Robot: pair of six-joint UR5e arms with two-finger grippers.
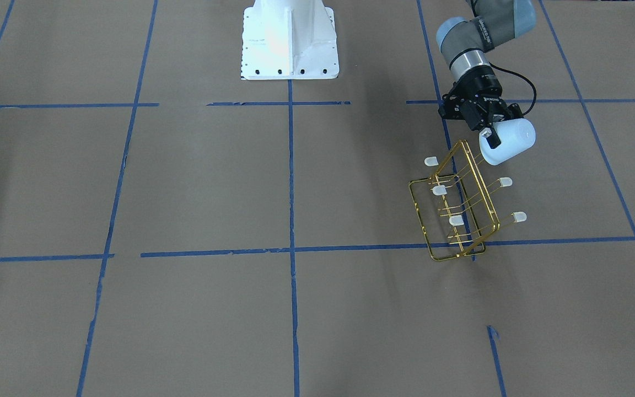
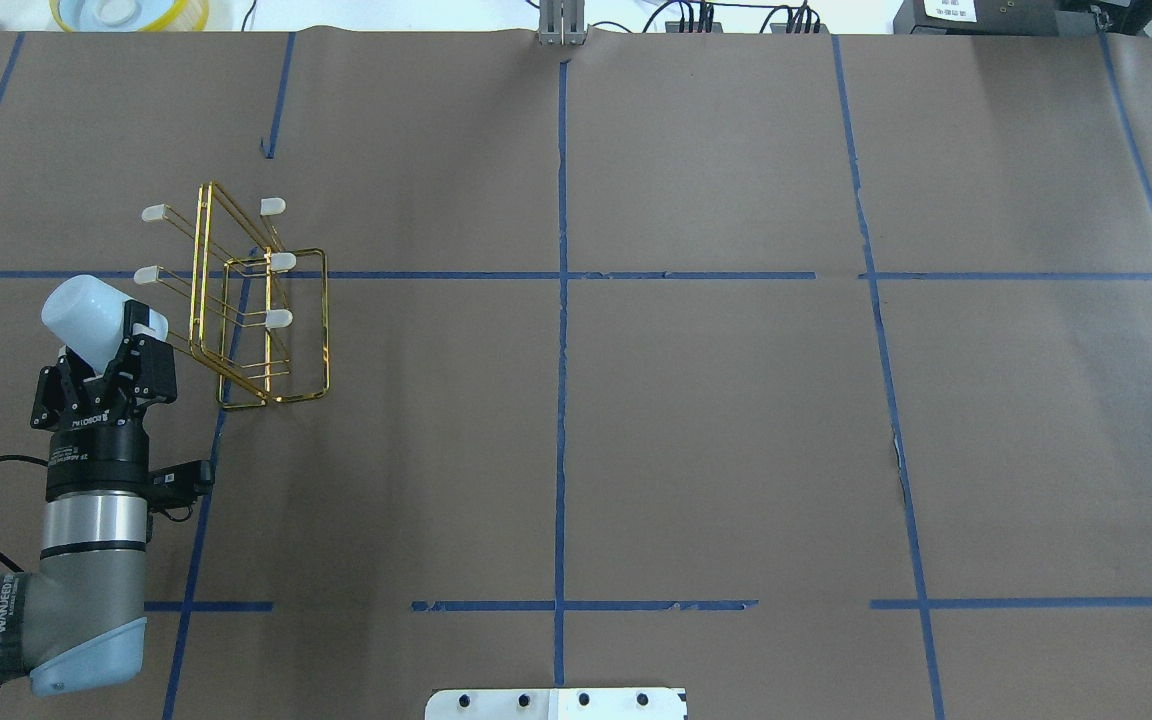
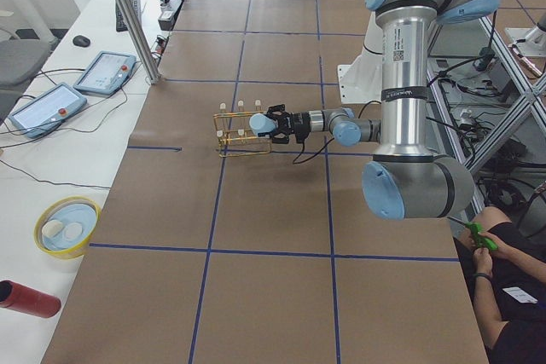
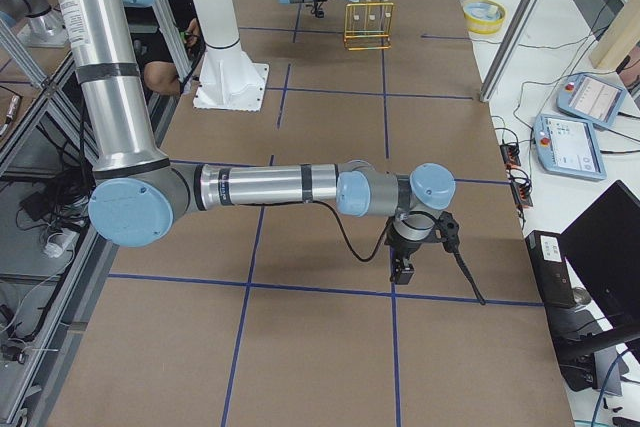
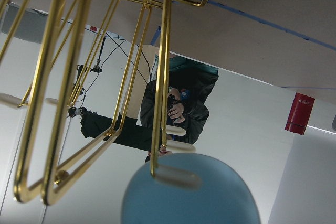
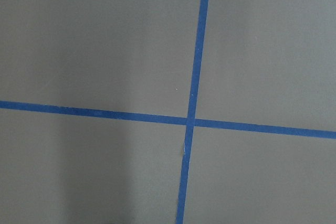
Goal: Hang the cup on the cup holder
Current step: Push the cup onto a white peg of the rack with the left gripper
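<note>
Pinching the cup (image 2: 86,312) by its rim, the left tool (image 2: 104,343) holds it tilted, base outward.

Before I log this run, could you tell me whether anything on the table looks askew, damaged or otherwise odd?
Nothing stands out. The cup holder stands upright and looks undamaged, with nothing spilled. The cup is tilted only because the left gripper holds it that way.

I count one cup (image 2: 86,312), one cup holder (image 2: 326,320) with six capped prongs (image 2: 281,261), two grippers of mine, the left gripper (image 2: 104,345) and right gripper (image 4: 402,269), two pendants (image 3: 105,72) and one yellow bowl (image 3: 66,226).
</note>
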